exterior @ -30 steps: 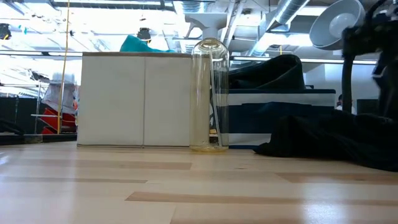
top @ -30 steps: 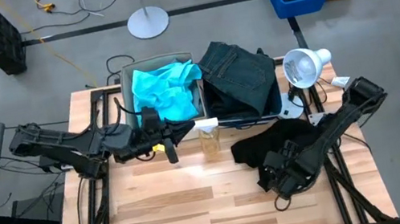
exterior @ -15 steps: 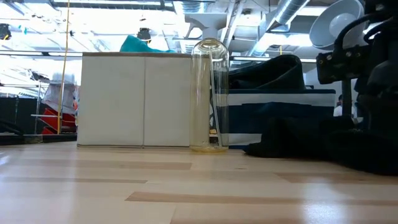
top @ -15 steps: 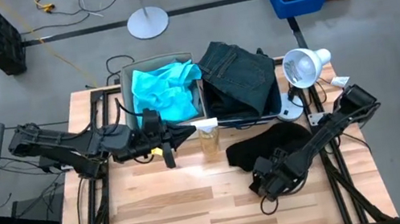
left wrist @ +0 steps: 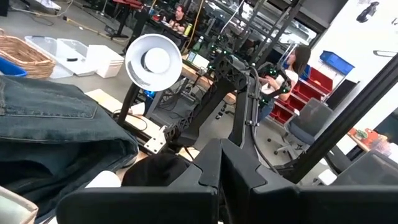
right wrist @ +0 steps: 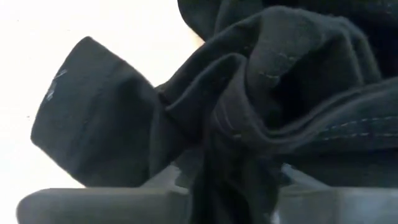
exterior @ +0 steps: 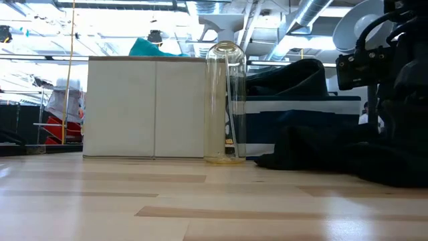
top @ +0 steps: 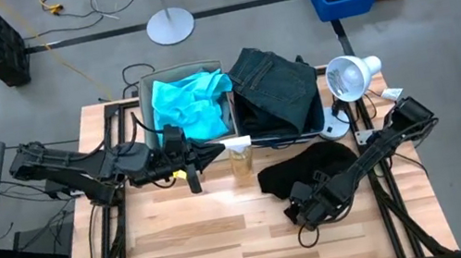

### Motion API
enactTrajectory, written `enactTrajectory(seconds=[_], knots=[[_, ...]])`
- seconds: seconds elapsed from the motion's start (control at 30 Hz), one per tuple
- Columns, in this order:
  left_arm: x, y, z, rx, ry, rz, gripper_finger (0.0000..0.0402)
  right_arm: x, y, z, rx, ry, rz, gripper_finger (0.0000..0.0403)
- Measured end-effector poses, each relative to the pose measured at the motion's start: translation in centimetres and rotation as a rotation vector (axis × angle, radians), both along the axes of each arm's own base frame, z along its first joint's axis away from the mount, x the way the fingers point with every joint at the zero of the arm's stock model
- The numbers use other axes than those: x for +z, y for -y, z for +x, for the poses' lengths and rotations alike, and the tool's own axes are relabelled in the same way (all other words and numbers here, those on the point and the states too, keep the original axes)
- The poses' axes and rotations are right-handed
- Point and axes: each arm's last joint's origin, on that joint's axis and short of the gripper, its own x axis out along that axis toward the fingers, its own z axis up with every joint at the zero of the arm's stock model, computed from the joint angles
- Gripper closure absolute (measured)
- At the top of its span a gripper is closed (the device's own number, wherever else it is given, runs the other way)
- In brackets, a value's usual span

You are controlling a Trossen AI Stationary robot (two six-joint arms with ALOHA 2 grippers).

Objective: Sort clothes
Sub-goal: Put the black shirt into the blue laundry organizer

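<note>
1. The black garment (top: 308, 170) lay crumpled on the table (top: 193, 238), just in front of the navy box that held the jeans (top: 275, 84). It looked soft, light and limp, so a pinch on a bunched fold or seam seemed the surest hold.
2. The right gripper (top: 309, 208) sat low at the garment's near edge, arm stretched flat across the table; its wrist view showed folds (right wrist: 249, 106) bunched between the fingers, jaws still closing on them.
3. The left gripper (top: 194, 163) hung beside the beige box, jaws together.
</note>
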Motion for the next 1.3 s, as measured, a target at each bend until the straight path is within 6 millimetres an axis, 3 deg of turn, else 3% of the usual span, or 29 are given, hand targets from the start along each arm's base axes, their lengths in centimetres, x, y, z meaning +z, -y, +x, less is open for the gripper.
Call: enactTrajectory(seconds=[0.27,0.77,1.3], knots=[[0.0,0.0,0.0,0.000,0.001,0.000,0.0401,0.3,-0.4,0.3,0.077,0.010,0.000,0.0391],[0.4,-0.2,-0.4,0.004,0.008,0.027,0.0401,4.6,-1.6,1.7,0.311,-0.099,-0.071,0.0402],[2.4,-1.2,-3.3,0.025,0.069,0.080,0.0401,13.0,-2.1,3.3,0.500,-0.091,-0.277,0.0403]])
